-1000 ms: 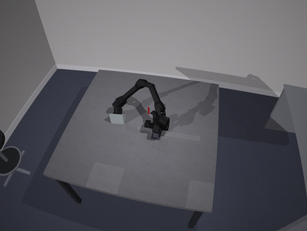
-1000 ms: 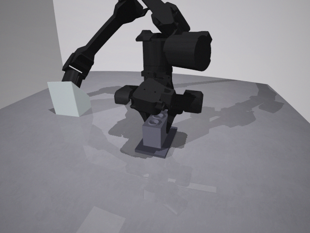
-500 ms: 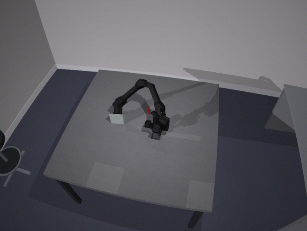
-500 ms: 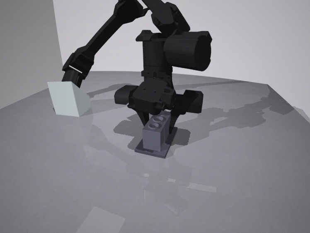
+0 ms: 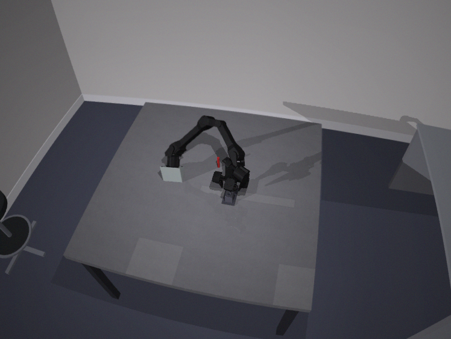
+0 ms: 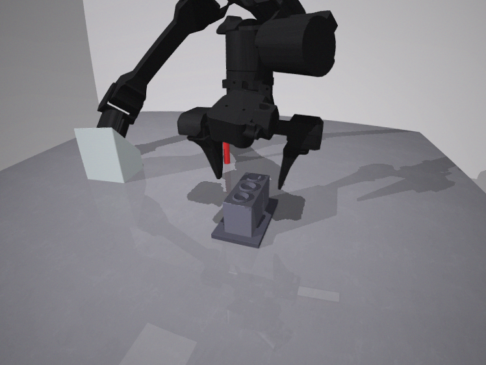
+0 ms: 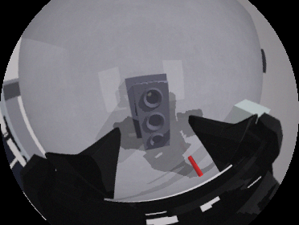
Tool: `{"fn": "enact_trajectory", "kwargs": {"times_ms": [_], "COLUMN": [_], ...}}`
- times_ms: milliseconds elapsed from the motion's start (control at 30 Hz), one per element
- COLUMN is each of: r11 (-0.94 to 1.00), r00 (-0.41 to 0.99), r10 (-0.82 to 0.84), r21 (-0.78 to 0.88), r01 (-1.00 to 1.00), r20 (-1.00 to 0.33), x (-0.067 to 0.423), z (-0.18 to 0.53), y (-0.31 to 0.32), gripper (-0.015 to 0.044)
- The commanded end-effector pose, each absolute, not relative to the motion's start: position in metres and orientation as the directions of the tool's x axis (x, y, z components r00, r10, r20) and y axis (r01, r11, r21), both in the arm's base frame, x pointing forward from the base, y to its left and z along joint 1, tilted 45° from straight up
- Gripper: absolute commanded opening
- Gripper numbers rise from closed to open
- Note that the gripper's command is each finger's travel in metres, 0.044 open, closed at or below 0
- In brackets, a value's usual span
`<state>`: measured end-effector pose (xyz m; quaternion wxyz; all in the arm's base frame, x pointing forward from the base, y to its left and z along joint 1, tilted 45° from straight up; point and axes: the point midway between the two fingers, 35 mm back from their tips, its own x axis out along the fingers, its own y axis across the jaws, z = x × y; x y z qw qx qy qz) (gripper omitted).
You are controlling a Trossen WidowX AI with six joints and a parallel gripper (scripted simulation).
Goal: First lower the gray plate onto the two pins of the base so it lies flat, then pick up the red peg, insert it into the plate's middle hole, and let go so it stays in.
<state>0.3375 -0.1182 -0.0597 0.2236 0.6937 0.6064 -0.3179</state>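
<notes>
The gray plate [image 5: 229, 198] [image 6: 237, 219] [image 7: 161, 109], a tall block with three round holes in its top, sits level on the dark base [image 6: 217, 234] [image 7: 146, 77]. No gap shows between them, and the pins are hidden. My gripper [image 6: 249, 183] [image 7: 155, 124] is open and empty, with its fingertips wide apart on either side of the plate, around the height of its top. The red peg [image 5: 218, 162] [image 6: 226, 153] [image 7: 195, 166] looks upright on the table, behind the plate and to its left in the top and exterior views. The gripper body partly covers it in the exterior view.
A pale block [image 5: 172, 174] [image 6: 100, 154] [image 7: 251, 108] stands on the table [image 5: 204, 225] in front of the arm's mount, left of the peg in the top and exterior views. The arm arches behind the peg. A stool [image 5: 14, 234] stands on the floor at the left.
</notes>
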Motion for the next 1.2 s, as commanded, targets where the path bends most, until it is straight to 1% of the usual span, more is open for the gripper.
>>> {"fn": "enact_trajectory", "kwargs": {"times_ms": [0,133,333,600,867,933,1167], "r11": [-0.174,-0.174,-0.161,0.004,0.158,0.181,0.184], "r00": [0.077,0.076,0.076,0.075,0.072,0.071,0.071], "r10": [0.691,0.692,0.692,0.691,0.698,0.7,0.7], "r21": [-0.062,-0.063,-0.05,0.108,0.252,0.273,0.276], "r01": [0.983,0.983,0.986,0.994,0.955,0.945,0.943], "r20": [-0.719,-0.717,-0.718,-0.719,-0.712,-0.711,-0.711], "x": [0.333,0.332,0.333,0.312,0.257,0.247,0.249], "z": [-0.014,-0.006,0.001,0.083,0.131,0.136,0.138], "y": [-0.165,-0.174,-0.169,-0.094,-0.026,-0.017,-0.011], "gripper": [0.044,0.044,0.044,0.044,0.044,0.044,0.044]}}
